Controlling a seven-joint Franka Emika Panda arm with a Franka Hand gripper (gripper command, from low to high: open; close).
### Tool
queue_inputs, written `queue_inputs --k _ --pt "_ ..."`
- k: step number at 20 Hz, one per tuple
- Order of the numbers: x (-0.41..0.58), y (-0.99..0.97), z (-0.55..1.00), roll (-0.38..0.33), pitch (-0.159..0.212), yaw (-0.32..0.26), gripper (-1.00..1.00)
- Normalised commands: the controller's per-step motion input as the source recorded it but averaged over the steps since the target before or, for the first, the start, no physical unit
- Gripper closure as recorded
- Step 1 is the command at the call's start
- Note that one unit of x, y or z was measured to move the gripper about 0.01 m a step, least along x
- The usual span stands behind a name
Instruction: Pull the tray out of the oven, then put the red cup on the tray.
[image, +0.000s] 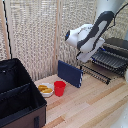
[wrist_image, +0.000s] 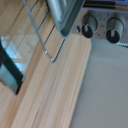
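Jaws not showing in either view so can't tell their opening, wire tray (image: 111, 61) is sticking out of the oven (image: 116, 48), looking stiff, light; grabbing its front bar (wrist_image: 56, 52) seems best.

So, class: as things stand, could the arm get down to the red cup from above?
Probably yes. The red cup stands upright on the wooden table with open space above it; the white bowl sits close beside it and the blue board behind, neither covering it.
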Motion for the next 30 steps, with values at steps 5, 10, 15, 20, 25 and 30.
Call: queue_inputs --k 5,10,15,20,25,30 --pt "0.0 0.23 0.27 0.237 -0.086 -0.245 -1.0" --pt "0.0 0.17 0.33 0.246 -0.056 -0.233 -1.0" --pt "0.0 0.19 0.3 0.253 -0.059 -0.222 -1.0" --pt "0.001 0.24 0.21 0.28 -0.06 -0.198 -1.0" --pt "0.055 0.25 0.16 0.282 -0.076 -0.182 -1.0" --pt "0.278 0.29 0.09 0.279 -0.102 -0.108 -1.0"
